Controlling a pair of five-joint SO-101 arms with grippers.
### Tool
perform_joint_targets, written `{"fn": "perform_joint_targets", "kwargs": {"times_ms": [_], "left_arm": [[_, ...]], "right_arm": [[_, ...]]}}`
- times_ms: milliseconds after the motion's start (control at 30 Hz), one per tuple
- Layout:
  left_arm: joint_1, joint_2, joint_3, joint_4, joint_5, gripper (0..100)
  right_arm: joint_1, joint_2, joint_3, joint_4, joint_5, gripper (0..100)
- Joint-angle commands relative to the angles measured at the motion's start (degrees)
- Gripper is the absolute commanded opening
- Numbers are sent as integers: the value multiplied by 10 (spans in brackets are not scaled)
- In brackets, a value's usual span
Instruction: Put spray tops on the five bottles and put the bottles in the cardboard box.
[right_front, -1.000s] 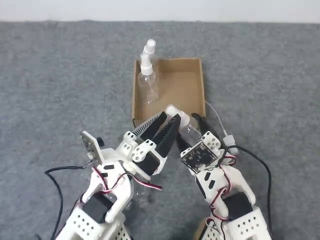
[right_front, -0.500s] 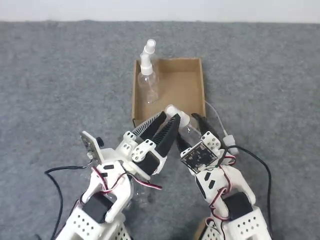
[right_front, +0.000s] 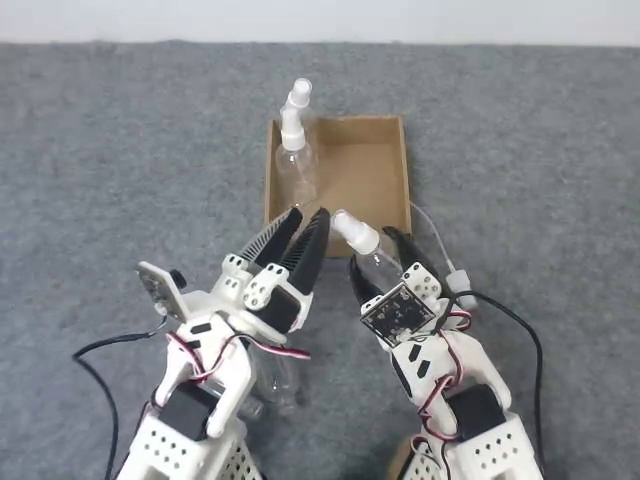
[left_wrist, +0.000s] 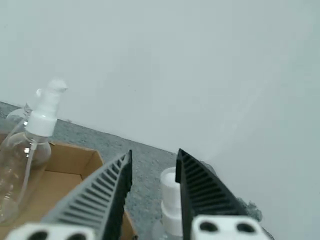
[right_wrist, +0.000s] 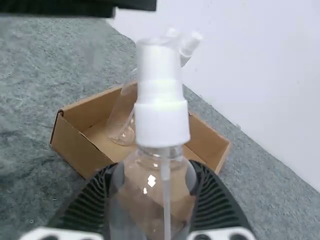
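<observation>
Right claw (right_front: 372, 255) clamped on clear bottle (right_wrist: 150, 175) with white spray top (right_wrist: 161, 115); ridged black left claw (right_front: 306, 213) narrowly parted, empty; cardboard box (right_front: 370, 170) on fuzzy grey desk (right_front: 120, 150)

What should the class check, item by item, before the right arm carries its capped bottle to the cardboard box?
1. Spray top on the held bottle: ok, it sits on the neck.
2. Top screwed tight: cannot tell.
3. Right gripper hold: ok, its fingers press both sides of the bottle's body.
4. Left gripper off the top: ok, it is open beside the top with nothing between its fingers.
5. Room in the cardboard box: ok, there is bare floor beside the two standing bottles along its left side.
</observation>
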Motion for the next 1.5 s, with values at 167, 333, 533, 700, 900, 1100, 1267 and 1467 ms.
{"fn": "perform_joint_targets", "kwargs": {"times_ms": [167, 333, 533, 700, 900, 1100, 1267, 1467], "left_arm": [[17, -14, -15, -4, -28, 130], [72, -13, -7, 11, -63, 130], [103, -13, -7, 14, -63, 130], [100, -13, -8, 11, -64, 130], [100, -13, -28, 13, -63, 130], [99, -14, -36, 13, -62, 130], [98, -14, -36, 13, -61, 130], [50, -15, -54, 12, -6, 130]], "right_arm": [[-6, -18, 11, -7, 3, 7], [-7, -18, 11, -7, 3, 7], [-7, -18, 12, -7, 3, 7], [-6, -18, 13, -6, 3, 7], [-4, -18, 13, -4, 3, 7], [-2, -18, 13, -4, 3, 7], [-2, -18, 13, -4, 3, 7], [-2, -18, 13, -3, 3, 7]]}}
